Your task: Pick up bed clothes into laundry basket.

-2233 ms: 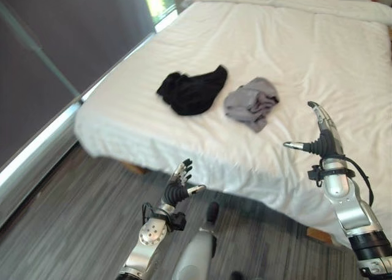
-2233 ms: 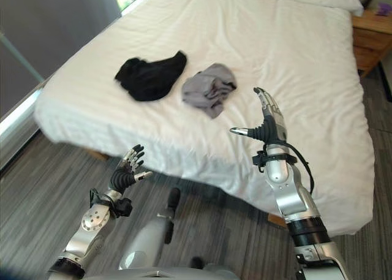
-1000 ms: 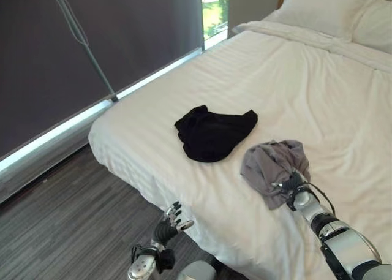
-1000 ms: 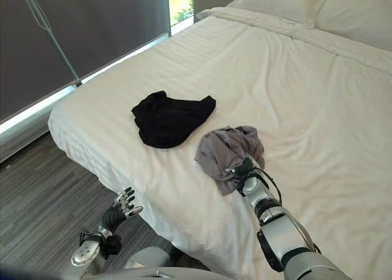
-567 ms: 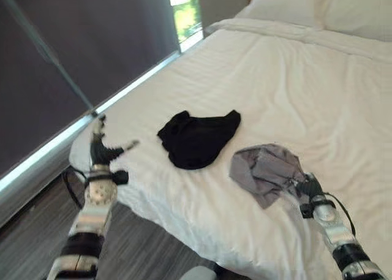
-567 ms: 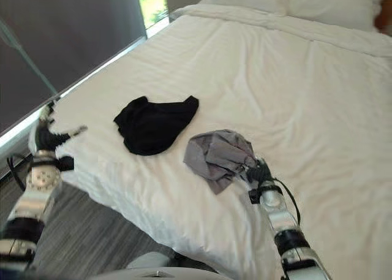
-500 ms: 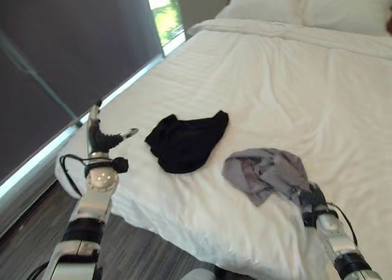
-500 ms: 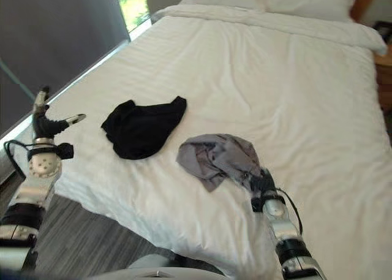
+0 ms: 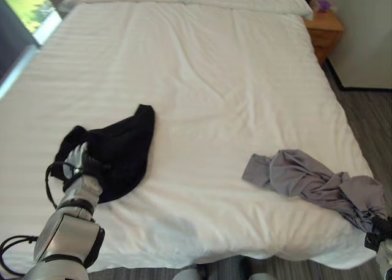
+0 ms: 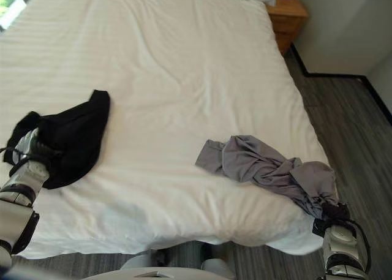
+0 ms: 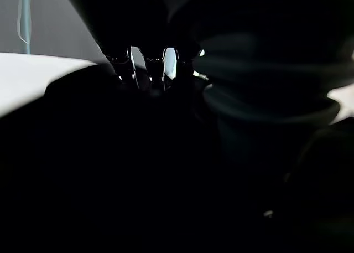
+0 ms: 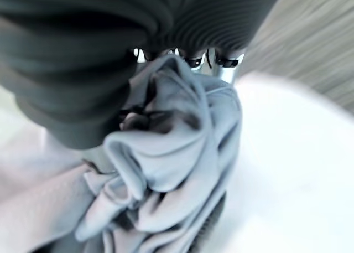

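A black garment [image 9: 116, 148] lies crumpled on the left side of the white bed [image 9: 202, 78]. My left hand [image 9: 82, 165] rests on its near edge. In the left wrist view its fingers [image 11: 148, 65] curl down into the black cloth. A grey garment [image 10: 269, 165] lies pulled out long towards the bed's near right corner. My right hand [image 10: 334, 217] hangs just off that corner, shut on the garment's end. The right wrist view shows the grey cloth [image 12: 166, 153] bunched under the curled fingers [image 12: 193, 59].
A wooden nightstand [image 10: 288, 13] stands by the bed's far right corner against a pale wall [image 9: 367, 35]. Grey plank floor [image 10: 355, 133] runs along the bed's right side. A bright window [image 9: 21, 4] is at the far left.
The camera has swung right. My left hand moved across onto the black garment. My right hand dragged the grey garment to the bed's near right corner, stretching it out.
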Motion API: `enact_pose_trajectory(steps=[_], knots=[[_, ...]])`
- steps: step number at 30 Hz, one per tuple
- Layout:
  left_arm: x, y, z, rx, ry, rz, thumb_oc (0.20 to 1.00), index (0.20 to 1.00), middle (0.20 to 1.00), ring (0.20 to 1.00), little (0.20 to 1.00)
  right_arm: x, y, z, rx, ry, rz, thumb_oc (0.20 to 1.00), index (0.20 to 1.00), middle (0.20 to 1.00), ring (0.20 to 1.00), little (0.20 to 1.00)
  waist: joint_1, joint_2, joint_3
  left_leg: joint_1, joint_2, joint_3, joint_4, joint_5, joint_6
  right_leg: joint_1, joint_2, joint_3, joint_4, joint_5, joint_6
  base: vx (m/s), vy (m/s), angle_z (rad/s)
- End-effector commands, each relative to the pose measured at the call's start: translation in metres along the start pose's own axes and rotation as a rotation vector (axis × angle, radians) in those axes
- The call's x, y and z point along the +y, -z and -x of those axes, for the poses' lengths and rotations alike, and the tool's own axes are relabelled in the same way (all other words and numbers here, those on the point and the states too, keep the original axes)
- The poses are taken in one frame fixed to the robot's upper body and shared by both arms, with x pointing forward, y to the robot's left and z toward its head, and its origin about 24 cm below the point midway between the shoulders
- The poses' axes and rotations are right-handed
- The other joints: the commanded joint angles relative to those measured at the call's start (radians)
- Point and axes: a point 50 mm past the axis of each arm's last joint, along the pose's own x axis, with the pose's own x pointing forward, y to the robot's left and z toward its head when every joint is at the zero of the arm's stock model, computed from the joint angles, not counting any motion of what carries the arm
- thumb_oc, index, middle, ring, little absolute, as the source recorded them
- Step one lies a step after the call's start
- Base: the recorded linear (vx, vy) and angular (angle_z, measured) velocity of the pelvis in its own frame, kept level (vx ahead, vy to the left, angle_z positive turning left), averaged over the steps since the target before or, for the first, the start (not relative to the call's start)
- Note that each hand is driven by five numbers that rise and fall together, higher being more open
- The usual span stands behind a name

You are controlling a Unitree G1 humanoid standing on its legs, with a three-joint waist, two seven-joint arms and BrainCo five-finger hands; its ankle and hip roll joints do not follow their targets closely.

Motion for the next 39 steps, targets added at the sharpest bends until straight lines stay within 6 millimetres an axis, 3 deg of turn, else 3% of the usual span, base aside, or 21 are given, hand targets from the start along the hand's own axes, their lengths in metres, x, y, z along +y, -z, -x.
enact_pose_trajectory(steps=[1,3,5,7,8,10,11,12,13,16,18,19,24,25,26,28,32,34,36,38,39], knots=[[-0.026,0.039,0.015,0.121,0.191,-0.120,0.200,0.200,0.200,0.200,0.200,-0.016,-0.033,-0.004,-0.124,0.014,-0.007,0.200,0.200,0.200,0.200,0.200,0.001,0.018,0.006,0.032,0.053,-0.043,0.008,-0.055,-0.093,0.002,-0.136,-0.036,-0.057,0.260,0.104,0.01,0.076,-0.53],[-0.027,0.039,0.015,0.122,0.193,-0.120,0.200,0.200,0.200,0.200,0.200,-0.016,-0.033,-0.004,-0.124,0.013,-0.005,0.200,0.200,0.200,0.200,0.200,0.001,0.019,0.006,0.033,0.053,-0.041,0.008,-0.056,-0.093,0.002,-0.136,-0.034,-0.057,0.260,0.104,0.02,0.070,-0.42],[-0.010,0.045,0.010,0.130,0.143,-0.059,0.200,0.200,0.200,0.200,0.200,-0.019,-0.056,-0.001,-0.239,-0.004,0.032,0.200,0.200,0.200,0.200,0.200,-0.008,0.029,0.000,0.054,0.050,-0.023,0.008,-0.075,-0.090,-0.009,-0.144,-0.036,-0.060,0.250,0.106,0.04,0.107,-0.18],[0.041,0.011,-0.009,0.017,-0.080,0.110,0.200,0.200,0.200,0.200,0.200,-0.016,-0.068,0.003,-0.315,0.001,0.038,0.200,0.200,0.200,0.200,0.200,-0.001,0.037,0.015,0.062,0.050,-0.027,0.008,-0.080,-0.088,-0.003,-0.148,-0.061,-0.058,0.247,0.108,-0.03,0.002,-0.06],[0.041,0.011,-0.010,0.017,-0.082,0.110,0.200,0.200,0.200,0.200,0.200,-0.016,-0.068,0.003,-0.315,0.001,0.037,0.200,0.200,0.200,0.200,0.200,-0.001,0.036,0.014,0.056,0.050,-0.027,0.008,-0.073,-0.089,-0.008,-0.147,-0.061,-0.059,0.252,0.107,-0.09,-0.036,0.03],[0.095,-0.026,-0.015,-0.155,-0.322,0.245,0.200,0.200,0.200,0.200,0.200,-0.008,-0.076,0.008,-0.379,-0.006,0.022,0.200,0.200,0.200,0.200,0.200,0.035,0.054,0.037,0.051,0.065,-0.014,0.008,-0.067,-0.089,0.006,-0.157,-0.185,-0.040,0.240,0.099,-0.16,-0.085,0.05],[0.150,-0.065,0.001,-0.387,-0.546,0.401,0.200,0.200,0.200,0.200,0.200,0.005,-0.075,0.015,-0.418,-0.036,0.010,0.200,0.200,0.200,0.200,0.200,0.080,0.067,0.043,0.041,0.096,0.026,0.008,-0.049,-0.090,0.021,-0.172,-0.337,0.021,0.197,0.084,-0.19,-0.090,-0.20],[0.149,-0.062,0.002,-0.382,-0.546,0.401,0.200,0.200,0.200,0.200,0.200,0.006,-0.076,0.015,-0.419,-0.038,0.012,0.200,0.200,0.200,0.200,0.200,0.076,0.067,0.041,0.037,0.095,0.026,0.008,-0.042,-0.090,0.016,-0.172,-0.337,0.023,0.199,0.082,-0.25,-0.068,-0.60],[0.184,-0.086,0.028,-0.579,-0.676,0.490,0.200,0.200,0.200,0.200,0.200,0.018,-0.079,0.021,-0.458,-0.074,0.027,0.200,0.200,0.200,0.200,0.200,0.118,0.067,0.035,0.039,0.119,0.075,0.008,-0.034,-0.086,0.042,-0.190,-0.408,0.079,0.163,0.073,-0.13,-0.013,-0.66],[0.196,-0.097,0.053,-0.721,-0.747,0.571,0.200,0.200,0.200,0.200,0.200,0.025,-0.094,0.028,-0.533,-0.094,0.073,0.200,0.200,0.200,0.200,0.200,0.160,0.063,0.015,0.040,0.131,0.118,0.008,-0.032,-0.081,0.086,-0.215,-0.451,0.120,0.151,0.075,-0.14,-0.026,-0.70],[0.192,-0.102,0.070,-0.809,-0.747,0.622,0.200,0.200,0.200,0.200,0.200,0.029,-0.110,0.036,-0.619,-0.111,0.119,0.200,0.200,0.200,0.200,0.200,0.193,0.057,-0.007,0.042,0.129,0.159,0.008,-0.029,-0.075,0.132,-0.247,-0.473,0.135,0.173,0.088,-0.15,-0.055,-0.97],[0.186,-0.115,0.086,-0.918,-0.712,0.698,0.200,0.200,0.200,0.200,0.200,0.028,-0.135,0.047,-0.742,-0.096,0.146,0.200,0.200,0.200,0.200,0.200,0.217,0.048,-0.027,0.033,0.128,0.188,0.008,-0.018,-0.072,0.167,-0.272,-0.496,0.147,0.206,0.103,-0.16,-0.087,-0.81],[0.157,-0.135,0.112,-1.060,-0.577,0.842,0.200,0.200,0.200,0.200,0.200,0.020,-0.181,0.073,-0.984,-0.038,0.167,0.200,0.200,0.200,0.200,0.200,0.264,0.039,-0.059,0.023,0.150,0.252,0.008,0.013,-0.078,0.228,-0.283,-0.525,0.125,0.243,0.130,-0.18,-0.139,-0.64],[0.145,-0.144,0.119,-1.101,-0.516,0.848,0.200,0.200,0.200,0.200,0.200,0.015,-0.207,0.088,-1.109,0.001,0.172,0.200,0.200,0.200,0.200,0.200,0.271,0.039,-0.065,0.020,0.175,0.274,0.010,0.039,-0.092,0.241,-0.262,-0.537,0.081,0.214,0.126,-0.18,-0.189,-0.77],[0.145,-0.144,0.120,-1.101,-0.515,0.849,0.200,0.200,0.200,0.200,0.200,0.014,-0.207,0.089,-1.110,0.003,0.174,0.200,0.200,0.200,0.200,0.200,0.274,0.041,-0.064,0.022,0.178,0.276,0.010,0.040,-0.094,0.243,-0.259,-0.535,0.078,0.214,0.125,-0.18,-0.276,-1.00],[0.122,-0.158,0.123,-1.115,-0.398,0.877,0.200,0.200,0.200,0.200,0.200,0.011,-0.244,0.114,-1.292,0.012,0.123,0.200,0.200,0.200,0.200,0.200,0.267,0.060,-0.068,0.032,0.233,0.295,0.014,0.080,-0.122,0.249,-0.195,-0.537,0.011,0.112,0.095,-0.15,-0.278,-1.16],[0.106,-0.164,0.123,-1.108,-0.291,0.925,0.200,0.200,0.200,0.200,0.200,0.012,-0.268,0.140,-1.433,-0.023,0.042,0.200,0.200,0.200,0.200,0.200,0.250,0.090,-0.061,0.043,0.292,0.299,0.016,0.120,-0.160,0.253,-0.134,-0.512,-0.052,0.072,0.073,-0.14,-0.258,-0.88],[0.098,-0.172,0.128,-1.126,-0.225,0.973,0.200,0.200,0.200,0.200,0.200,0.020,-0.290,0.163,-1.560,-0.088,0.018,0.200,0.200,0.200,0.200,0.200,0.236,0.104,-0.057,0.059,0.320,0.280,0.019,0.128,-0.175,0.231,-0.091,-0.472,-0.060,0.055,0.056,-0.08,-0.283,-0.47],[0.098,-0.175,0.129,-1.128,-0.217,0.996,0.200,0.200,0.200,0.200,0.200,0.023,-0.294,0.166,-1.577,-0.105,0.021,0.200,0.200,0.200,0.200,0.200,0.237,0.111,-0.049,0.065,0.323,0.261,0.024,0.130,-0.178,0.227,-0.083,-0.456,-0.060,0.050,0.050,-0.01,-0.181,-0.54],[0.093,-0.188,0.134,-1.139,-0.151,1.091,0.200,0.200,0.200,0.200,0.200,0.032,-0.304,0.171,-1.604,-0.093,0.118,0.200,0.200,0.200,0.200,0.200,0.269,0.098,-0.006,0.068,0.244,0.017,0.076,0.080,-0.158,0.211,-0.062,-0.368,-0.060,0.045,0.020,0.02,-0.271,-1.14],[0.093,-0.189,0.134,-1.141,-0.152,1.093,0.200,0.200,0.200,0.200,0.200,0.032,-0.304,0.171,-1.606,-0.090,0.118,0.200,0.200,0.200,0.200,0.200,0.267,0.099,-0.003,0.059,0.244,0.014,0.089,0.076,-0.155,0.210,-0.062,-0.370,-0.060,0.048,0.020,0.05,-0.320,-1.34]])
